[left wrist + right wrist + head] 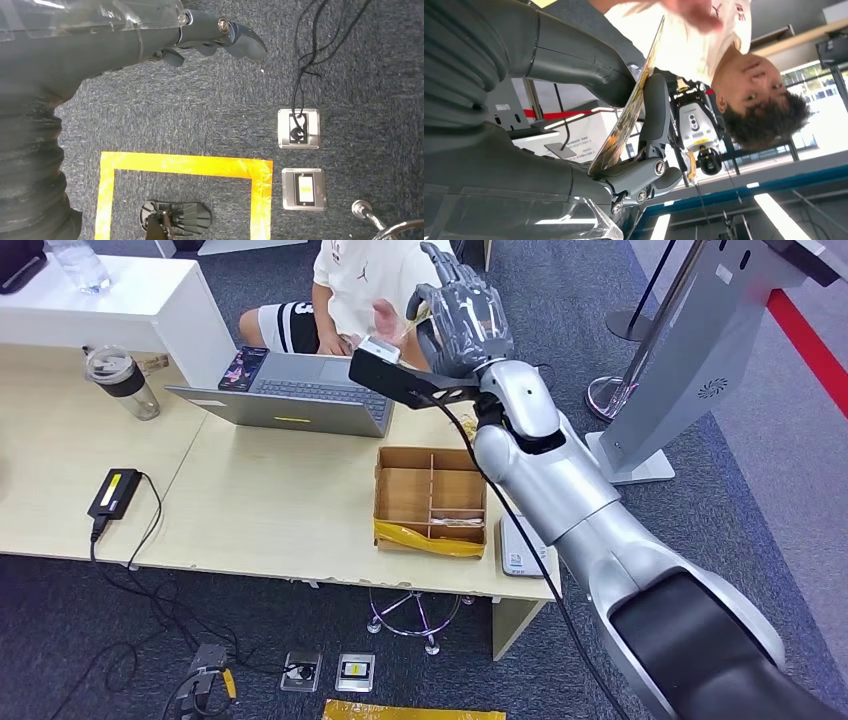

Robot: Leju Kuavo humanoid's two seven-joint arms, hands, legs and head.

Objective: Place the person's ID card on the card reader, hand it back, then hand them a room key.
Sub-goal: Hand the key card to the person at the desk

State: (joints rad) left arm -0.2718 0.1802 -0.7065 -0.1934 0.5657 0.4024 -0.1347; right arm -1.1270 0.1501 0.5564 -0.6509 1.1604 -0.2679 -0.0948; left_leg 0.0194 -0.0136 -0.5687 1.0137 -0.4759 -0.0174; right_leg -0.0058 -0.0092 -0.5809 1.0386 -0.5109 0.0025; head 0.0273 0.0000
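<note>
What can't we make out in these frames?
- Card: right wrist view shows it edge-on in the right hand; its face is unreadable, so ID or room key can't be told.
- Person's hand: blurred, cut by the frame edge; contact with the card unclear.
- Card reader: partly behind the right arm in head view.

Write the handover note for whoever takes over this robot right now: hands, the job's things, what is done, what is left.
Right hand is raised toward the seated person, pinching a card; the person's hand reaches for it.
Left hand hangs over the floor, holding nothing.
The divided cardboard box sits on the table.
Which card this is cannot be told.
Left: complete this handover, then any remaining steps.
</note>
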